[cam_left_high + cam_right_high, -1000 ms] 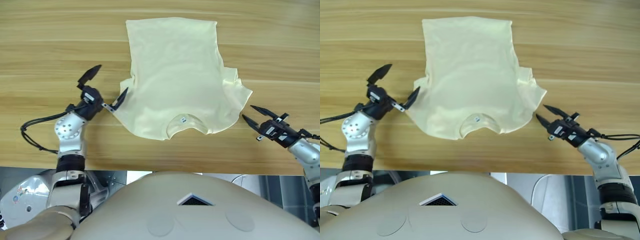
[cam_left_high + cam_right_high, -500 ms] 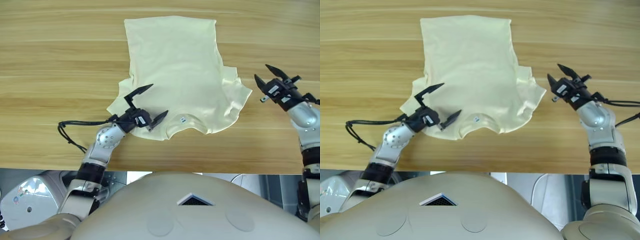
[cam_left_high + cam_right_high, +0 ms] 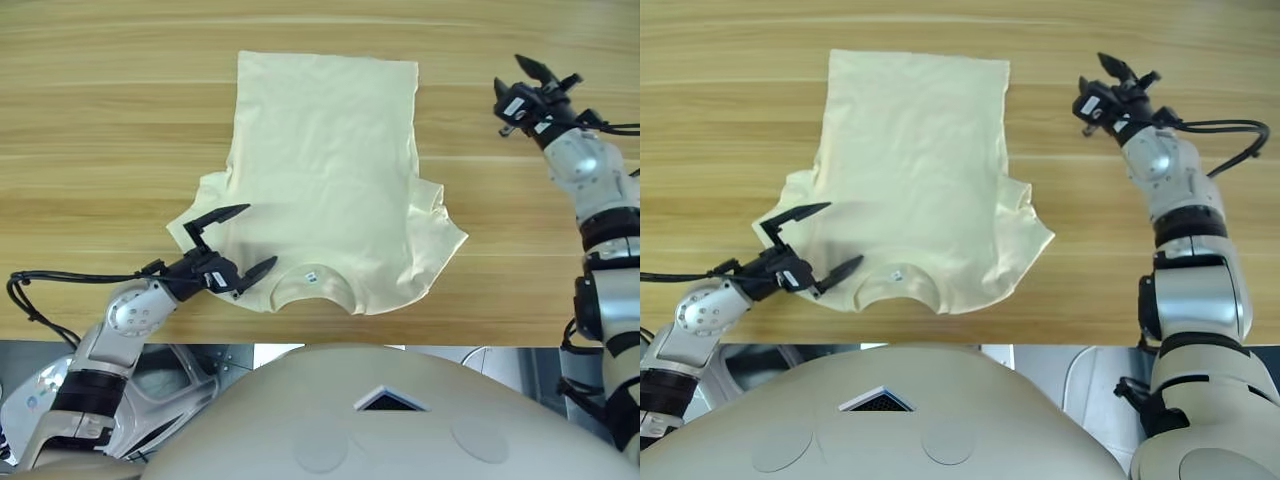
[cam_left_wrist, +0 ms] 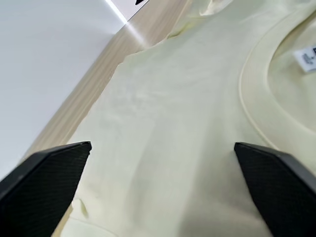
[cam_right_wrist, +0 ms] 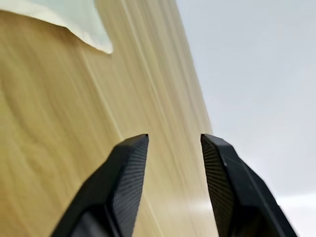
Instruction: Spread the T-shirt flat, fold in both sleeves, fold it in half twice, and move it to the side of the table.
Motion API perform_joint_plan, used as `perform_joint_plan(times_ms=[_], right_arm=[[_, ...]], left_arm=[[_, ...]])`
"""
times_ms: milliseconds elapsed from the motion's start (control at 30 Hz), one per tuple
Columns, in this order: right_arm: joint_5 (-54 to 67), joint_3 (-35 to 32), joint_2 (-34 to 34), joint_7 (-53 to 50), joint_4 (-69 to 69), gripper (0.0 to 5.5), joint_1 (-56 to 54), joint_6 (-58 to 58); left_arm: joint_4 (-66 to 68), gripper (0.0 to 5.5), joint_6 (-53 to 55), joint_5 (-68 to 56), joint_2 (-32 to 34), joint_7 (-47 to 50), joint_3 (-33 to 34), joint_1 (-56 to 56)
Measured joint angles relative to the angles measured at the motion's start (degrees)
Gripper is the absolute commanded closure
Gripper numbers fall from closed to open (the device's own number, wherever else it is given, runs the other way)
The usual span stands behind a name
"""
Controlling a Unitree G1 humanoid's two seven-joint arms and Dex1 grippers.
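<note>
**Item:** T-shirt (image 3: 325, 190), pale yellow, on the worktop (image 3: 100, 120).
- **Lie:** collar (image 3: 312, 285) at the near edge, hem (image 3: 325, 58) toward the far edge. The long axis runs near to far.
- **Condition:** both sleeves rumpled, not yet folded in.

**Left pincer** (image 3: 261, 234): fingers spread wide, gripping nothing. It is poised over the shoulder beside the collar and is the nearer arm.

**Right pincer** (image 3: 547, 68): parted and empty, over bare wood just off the hem's right corner.

**Judgement:** the left-hand sleeve (image 3: 205, 195) lies just outboard of the left pincer, toward the worktop's left edge.
</note>
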Motion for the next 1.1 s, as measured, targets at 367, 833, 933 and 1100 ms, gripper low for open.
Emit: perform_joint_plan(times_ms=[367, 833, 933, 1100], right_arm=[[-4.8, 8.3, 5.3, -7.9, 11.9, 3.55, -3.5, 3.0], [12.9, -0.6, 1.1, -4.1, -19.2, 3.55, 16.5, -16.7], [11.4, 2.8, 6.4, 0.8, -26.9, 3.55, 15.7, -12.8], [-0.4, 12.3, 13.7, 4.7, -21.7, 3.55, 9.9, -4.5]], left_arm=[[-4.4, 0.10, -3.2, -4.0, -5.0, 3.2, -2.0, 5.8], [-10.0, 0.10, -0.7, -6.9, -9.2, 10.3, 12.0, -4.3], [-9.4, 0.10, 1.9, -10.6, -14.1, 14.3, 14.4, -9.9], [-4.8, 0.10, 5.5, -15.3, -21.3, 20.8, 18.5, -17.5]])
